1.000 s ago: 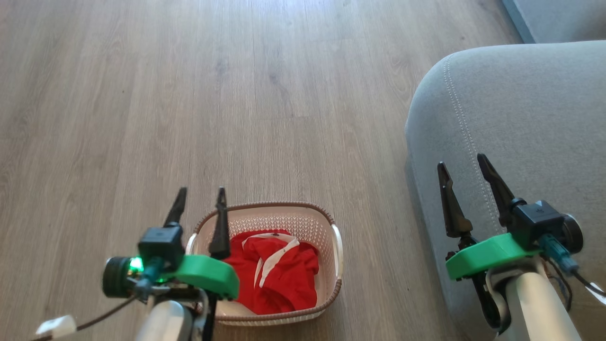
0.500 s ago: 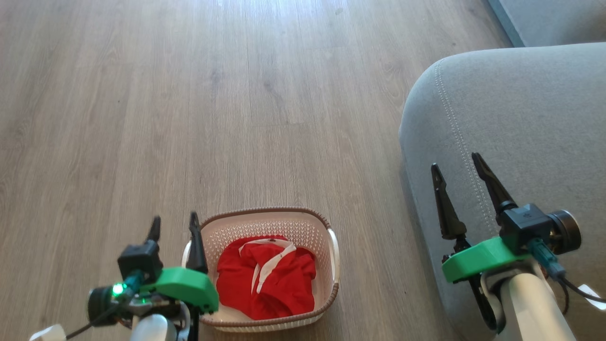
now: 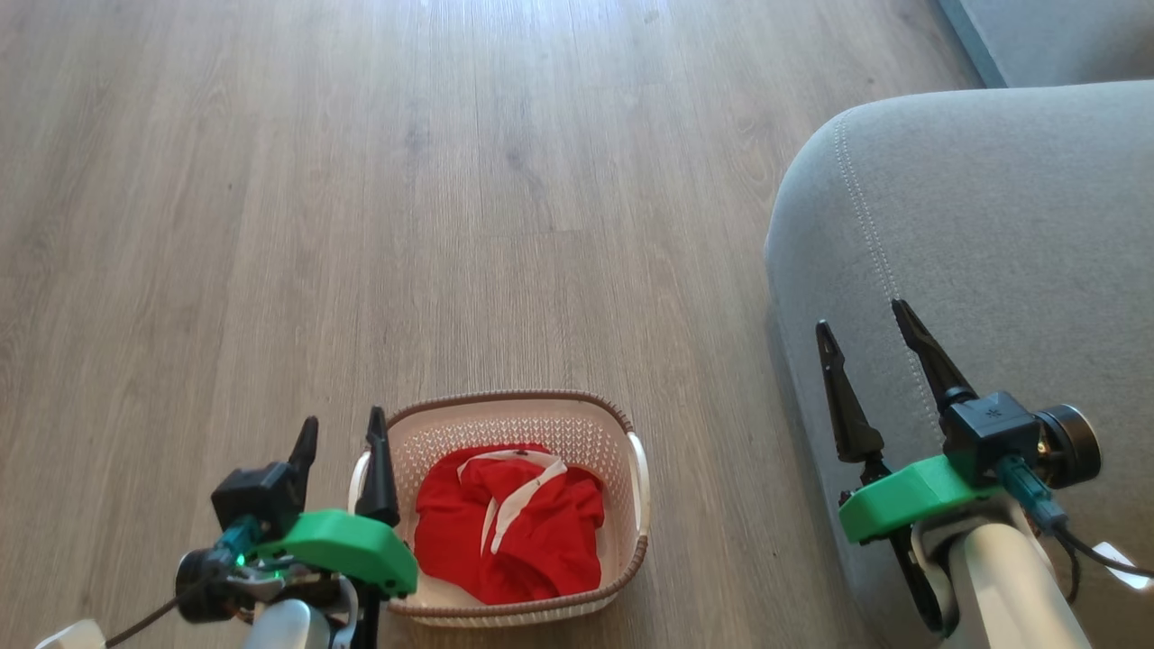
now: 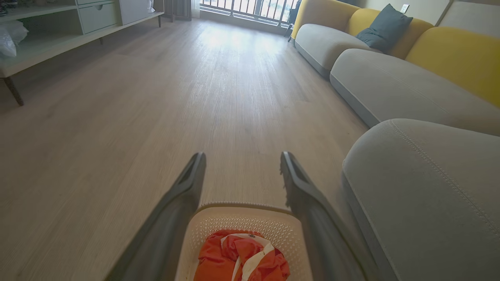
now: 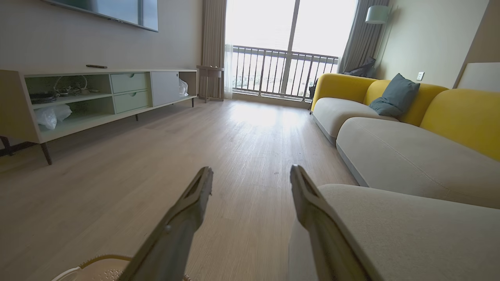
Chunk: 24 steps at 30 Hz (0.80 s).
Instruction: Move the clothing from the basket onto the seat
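One crumpled heap of red clothing (image 3: pixel 509 527) with white trim lies inside the basket (image 3: pixel 514 397), at the bottom centre of the head view; how many garments make up the heap cannot be told. The basket stands on the wooden floor (image 3: pixel 361 180), its brown rim and one white handle showing on the right side. The left gripper (image 3: pixel 343 416) sits at the lower left, just beside the basket's left rim, its two dark fingers set a moderate way apart and holding nothing. In the left wrist view the clothing (image 4: pixel 242 257) and the basket (image 4: pixel 242 207) show at the bottom centre, between the spread fingers. The grey seat (image 3: pixel 992 225) takes up the right side of the head view, well apart from the basket. The right gripper (image 3: pixel 861 315) hangs over the seat's rounded edge at the lower right, fingers spread wide, empty.
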{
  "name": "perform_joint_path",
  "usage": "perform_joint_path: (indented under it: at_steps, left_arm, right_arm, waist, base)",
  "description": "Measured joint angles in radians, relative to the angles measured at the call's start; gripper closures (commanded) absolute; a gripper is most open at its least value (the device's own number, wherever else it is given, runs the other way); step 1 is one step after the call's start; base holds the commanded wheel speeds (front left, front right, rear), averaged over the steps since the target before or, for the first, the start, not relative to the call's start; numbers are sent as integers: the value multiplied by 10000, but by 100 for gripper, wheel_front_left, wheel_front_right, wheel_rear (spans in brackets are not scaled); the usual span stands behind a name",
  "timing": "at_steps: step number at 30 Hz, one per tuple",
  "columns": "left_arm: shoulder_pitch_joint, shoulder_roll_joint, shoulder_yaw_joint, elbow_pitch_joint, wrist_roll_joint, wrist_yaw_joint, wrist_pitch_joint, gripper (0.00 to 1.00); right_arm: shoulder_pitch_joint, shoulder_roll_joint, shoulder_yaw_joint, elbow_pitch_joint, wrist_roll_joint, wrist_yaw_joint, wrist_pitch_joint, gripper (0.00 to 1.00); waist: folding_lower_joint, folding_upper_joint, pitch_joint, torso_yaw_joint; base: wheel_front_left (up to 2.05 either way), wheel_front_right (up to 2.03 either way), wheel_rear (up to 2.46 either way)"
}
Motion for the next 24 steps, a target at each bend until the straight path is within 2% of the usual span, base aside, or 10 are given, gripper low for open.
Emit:
perform_joint_path:
  at_steps: [24]
  left_arm:
    - [-22,0,-196,-23,-67,-12,0,0]
  right_arm:
    - [-4,0,-65,163,104,0,0,0]
  waist:
    - [0,0,390,34]
  base:
    - [0,0,0]
